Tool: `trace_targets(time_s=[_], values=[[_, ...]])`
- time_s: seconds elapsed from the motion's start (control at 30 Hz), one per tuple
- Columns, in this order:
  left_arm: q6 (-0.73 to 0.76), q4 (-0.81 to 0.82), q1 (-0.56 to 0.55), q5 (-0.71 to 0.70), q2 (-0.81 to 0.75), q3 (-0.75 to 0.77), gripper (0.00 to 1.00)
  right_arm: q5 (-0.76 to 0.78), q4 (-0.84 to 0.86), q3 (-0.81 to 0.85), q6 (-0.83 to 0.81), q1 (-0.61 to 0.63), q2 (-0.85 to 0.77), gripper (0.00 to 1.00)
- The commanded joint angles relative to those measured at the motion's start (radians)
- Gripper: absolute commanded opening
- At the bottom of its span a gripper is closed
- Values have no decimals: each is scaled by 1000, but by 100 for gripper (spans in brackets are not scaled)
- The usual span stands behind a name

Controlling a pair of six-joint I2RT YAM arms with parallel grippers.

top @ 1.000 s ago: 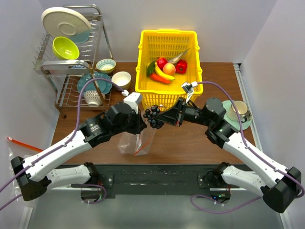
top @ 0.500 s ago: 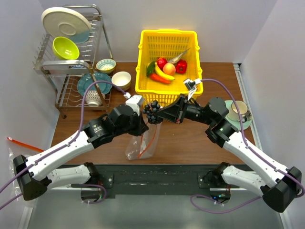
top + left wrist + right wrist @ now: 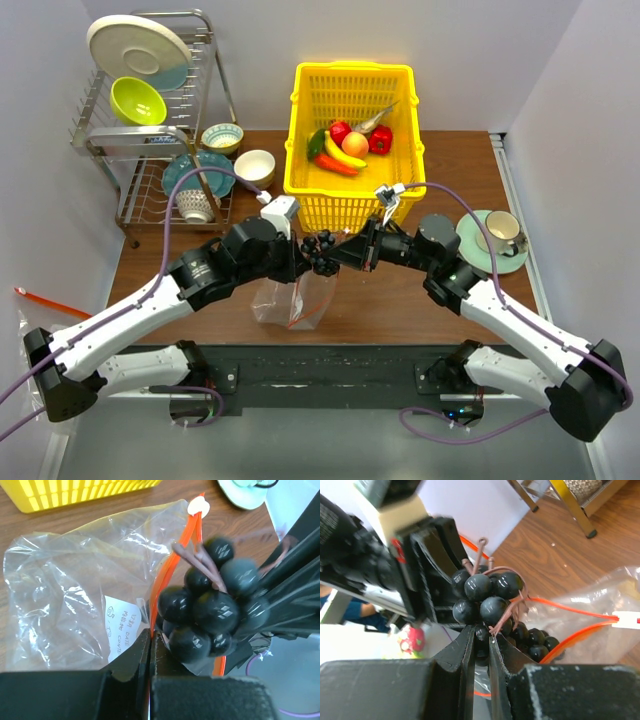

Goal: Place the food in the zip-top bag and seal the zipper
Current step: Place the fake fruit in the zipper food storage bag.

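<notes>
White label (image 3: 123,630) on the clear zip-top bag (image 3: 60,590), left wrist view. The printed words run sideways: "DATE" is legible, and the next line begins "CONTE" before the rest is hidden. Small round marks beside them are too small to read.

Glossy dark plastic grapes (image 3: 210,615) catch the light against a crinkled, clear plastic bag (image 3: 65,595) edged with a smooth orange strip (image 3: 186,542); the table (image 3: 380,300) is matt brown wood, the basket (image 3: 350,68) latticed yellow plastic.

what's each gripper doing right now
left gripper: closed, pinching the zip-top bag at its mouth
right gripper: closed, holding the dark grapes
</notes>
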Motion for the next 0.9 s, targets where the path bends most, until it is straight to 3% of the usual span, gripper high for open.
trace_targets(time_s=[0.0,0.4,0.43,0.53,0.87], values=[[-5,8,18,-10,-12,75,0,52,-81,-3,-123,31,-46,0],[18,-24,96,35,4,129,0,99,-194,-12,-194,50,-51,0],[19,-21,98,39,4,129,0,96,-203,-7,-197,54,-42,19],[21,-9,99,59,7,120,0,95,-245,30,-205,56,-29,56],[19,10,99,55,13,74,0,306,-654,232,-298,56,-14,59]])
